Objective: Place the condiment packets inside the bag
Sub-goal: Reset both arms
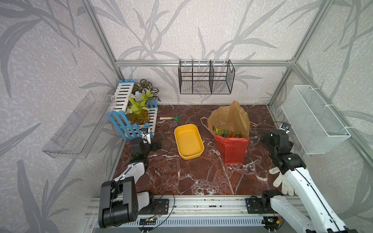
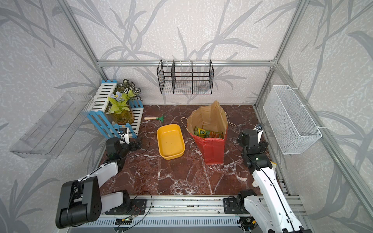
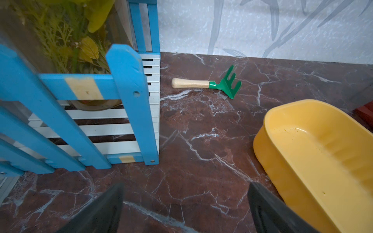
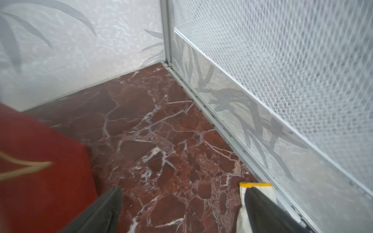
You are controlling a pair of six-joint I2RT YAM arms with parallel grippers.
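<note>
The red bag (image 1: 232, 149) (image 2: 214, 150) stands open on the marble table, its brown inside showing. Several green, yellow and orange condiment packets (image 1: 226, 133) (image 2: 207, 134) lie inside it. My left gripper (image 3: 185, 187) is open and holds nothing; it hovers over bare marble at the left, between the blue fence and the yellow tray. My right gripper (image 4: 181, 191) is open and holds nothing, well above the table right of the bag (image 4: 40, 151), facing the back right corner. The right arm (image 1: 280, 145) stands between the bag and the right wall.
An empty yellow tray (image 1: 188, 141) (image 3: 314, 153) sits left of the bag. A small green rake (image 1: 169, 118) (image 3: 212, 84) lies behind it. A blue-and-white fence with a plant (image 1: 137, 113) fills the back left. A white glove (image 1: 281, 181) (image 4: 256, 186) lies at the right. A white mesh basket (image 1: 314, 119) hangs on the right wall.
</note>
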